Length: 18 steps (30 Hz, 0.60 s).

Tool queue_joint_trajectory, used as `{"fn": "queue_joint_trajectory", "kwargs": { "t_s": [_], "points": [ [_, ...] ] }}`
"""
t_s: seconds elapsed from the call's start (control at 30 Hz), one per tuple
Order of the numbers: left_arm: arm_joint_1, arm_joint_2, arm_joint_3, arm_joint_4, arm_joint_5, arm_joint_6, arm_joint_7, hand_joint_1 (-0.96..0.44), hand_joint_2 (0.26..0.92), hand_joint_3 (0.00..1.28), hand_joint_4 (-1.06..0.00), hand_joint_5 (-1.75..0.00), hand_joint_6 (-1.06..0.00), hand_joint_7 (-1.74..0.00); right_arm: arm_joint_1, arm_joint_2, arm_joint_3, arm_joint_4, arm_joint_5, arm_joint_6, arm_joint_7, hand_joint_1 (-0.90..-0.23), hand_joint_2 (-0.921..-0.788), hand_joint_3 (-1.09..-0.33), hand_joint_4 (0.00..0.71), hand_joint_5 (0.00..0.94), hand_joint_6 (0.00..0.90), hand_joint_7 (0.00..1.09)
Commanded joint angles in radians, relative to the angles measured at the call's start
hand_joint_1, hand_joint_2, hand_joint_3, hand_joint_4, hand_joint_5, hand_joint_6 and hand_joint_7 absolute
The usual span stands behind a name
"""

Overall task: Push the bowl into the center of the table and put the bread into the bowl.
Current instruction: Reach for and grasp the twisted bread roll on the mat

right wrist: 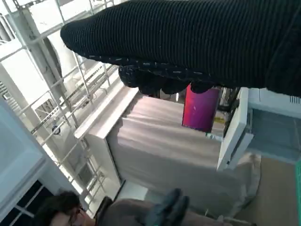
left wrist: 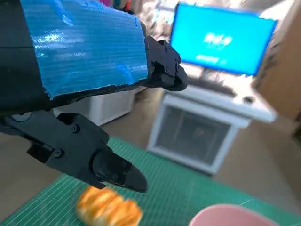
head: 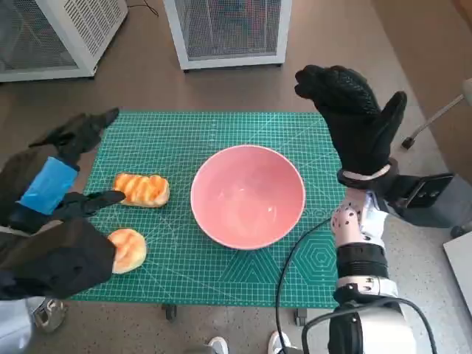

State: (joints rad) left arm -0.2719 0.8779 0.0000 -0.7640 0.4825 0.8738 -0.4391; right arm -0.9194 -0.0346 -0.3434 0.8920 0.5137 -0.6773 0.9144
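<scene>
While the worktop (head: 221, 287), covered by a green mat (head: 184, 133), carries all the task items, the task is judged roughly half done. Bowl (head: 248, 195): pink, upright, empty, standing near the mat's centre, so the push appears complete. Right robot hand (head: 352, 122): raised beside the bowl's far right edge, apart from it, fingers spread, grasping nothing. Left robot hand (head: 51, 184): above the mat's left edge, fingers apart, released; the left wrist view shows one fingertip (left wrist: 124, 178) high above the table, well clear of the bread. Bread (head: 141, 189): an oblong glazed roll lying left of the bowl, not yet grasped. A round bun (head: 127, 250) lies nearer the front-left corner. Remaining: grasp the bread and place it in the bowl.
</scene>
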Motion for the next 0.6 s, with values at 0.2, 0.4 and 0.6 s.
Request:
{"fn": "queue_joint_trajectory", "kwargs": {
  "t_s": [0.2,0.4,0.6],
  "points": [
    [-0.042,0.004,-0.08,0.062,0.085,0.084,-0.022,0.15,0.752,0.01,-0.31,0.0,-0.38,-0.05,0.026,-0.007,-0.003,0.017,0.004,0.017,0.008,-0.411,-0.921,-0.47,0.506,0.001,0.664,0.0],
    [-0.06,-0.001,-0.125,0.135,0.097,0.086,-0.037,0.16,0.756,0.01,-0.29,0.0,-0.38,-0.03,0.027,-0.008,-0.005,0.019,0.003,0.015,0.008,-0.412,-0.921,-0.47,0.505,0.0,0.664,0.0],
    [-0.088,0.002,-0.172,0.212,0.102,0.086,-0.076,0.14,0.762,0.02,-0.25,0.0,-0.37,-0.02,0.031,-0.009,-0.004,0.017,0.001,0.013,0.006,-0.408,-0.921,-0.472,0.5,0.0,0.666,0.0]
  ]
}}
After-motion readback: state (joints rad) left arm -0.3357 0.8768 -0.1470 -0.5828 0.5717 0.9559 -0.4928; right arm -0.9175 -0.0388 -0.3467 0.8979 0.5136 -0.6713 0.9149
